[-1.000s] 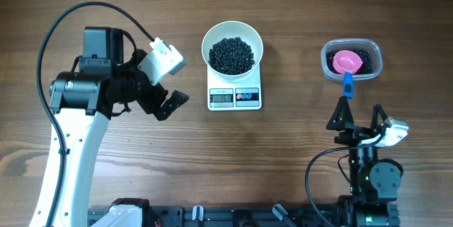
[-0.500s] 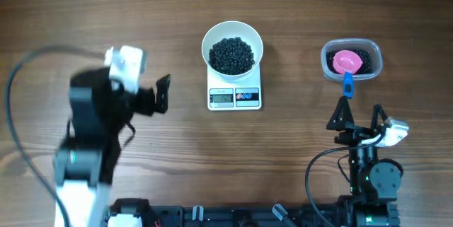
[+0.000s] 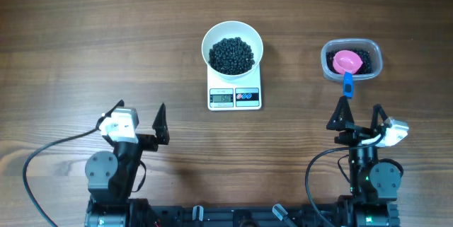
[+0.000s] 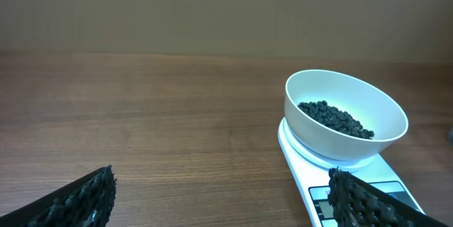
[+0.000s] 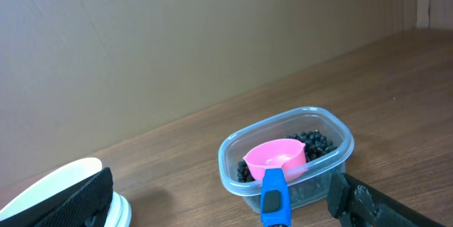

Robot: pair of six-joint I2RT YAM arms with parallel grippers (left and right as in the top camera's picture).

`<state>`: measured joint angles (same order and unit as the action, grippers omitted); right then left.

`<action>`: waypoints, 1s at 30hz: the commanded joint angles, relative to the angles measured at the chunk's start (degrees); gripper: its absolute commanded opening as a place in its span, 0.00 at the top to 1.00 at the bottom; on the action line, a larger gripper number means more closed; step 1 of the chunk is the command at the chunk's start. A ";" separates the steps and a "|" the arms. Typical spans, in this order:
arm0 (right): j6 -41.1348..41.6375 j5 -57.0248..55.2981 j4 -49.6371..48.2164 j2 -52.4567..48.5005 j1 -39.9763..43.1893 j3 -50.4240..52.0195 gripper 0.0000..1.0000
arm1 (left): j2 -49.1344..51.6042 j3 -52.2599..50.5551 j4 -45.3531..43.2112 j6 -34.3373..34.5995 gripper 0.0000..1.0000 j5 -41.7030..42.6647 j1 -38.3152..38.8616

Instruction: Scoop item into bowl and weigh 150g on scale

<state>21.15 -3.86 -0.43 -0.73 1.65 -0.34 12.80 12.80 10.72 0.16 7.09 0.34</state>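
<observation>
Here the left gripper [image 3: 139,108] sits low near the front edge of the wooden table [image 3: 106,43], its jaws spread as wide as they go and nothing between them. The right gripper [image 3: 361,108] is parked the same way on the other side, also fully spread and empty.

The white bowl [image 3: 206,46] stands on the scale [image 3: 234,89] at the middle of the table, covering the far part of the platform. A dark heap of black beans [image 3: 231,55] fills its bottom. The scale's grey display [image 3: 222,98] and two small buttons [image 3: 244,96] face the robot just in front of the bowl; the digits are too small to read with certainty.

From the left gripper, bowl and scale lie ahead and to the right, well apart from it. In the left wrist view the bowl appears right of centre, above the right-hand finger [image 4: 361,200], while the other finger [image 4: 78,199] frames only bare wood.

The clear plastic tub [image 3: 376,51] sits straight ahead of the right gripper. It holds more beans and a pink scoop [image 3: 347,61], whose blue handle [image 3: 347,83] hangs over the near rim and points back toward the gripper. The handle's end is near the fingertips but not touching them. In the right wrist view the tub and handle fall between the two fingers, with the bowl's edge just showing at the far left.
</observation>
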 commanded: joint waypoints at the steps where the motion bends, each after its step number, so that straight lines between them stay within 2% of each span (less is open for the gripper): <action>1: 0.48 0.92 -0.28 0.52 -0.20 0.04 0.00 | -2.80 -1.90 0.70 0.72 0.00 -1.66 -0.35; 10: 0.48 0.92 -0.28 0.52 -0.20 0.04 0.00 | -7.19 -5.99 0.81 0.72 0.00 -2.95 -0.37; 14: 0.46 0.92 -0.28 0.52 -0.20 0.04 0.00 | -12.39 -8.74 0.55 0.72 0.00 -3.17 -0.35; 30: 0.48 0.92 -0.28 0.52 -0.20 0.04 0.00 | -12.63 -9.81 -0.46 0.96 0.00 -3.96 0.17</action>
<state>21.15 -3.86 -0.43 -0.73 1.65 -0.34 0.80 3.53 10.63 0.36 4.08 0.36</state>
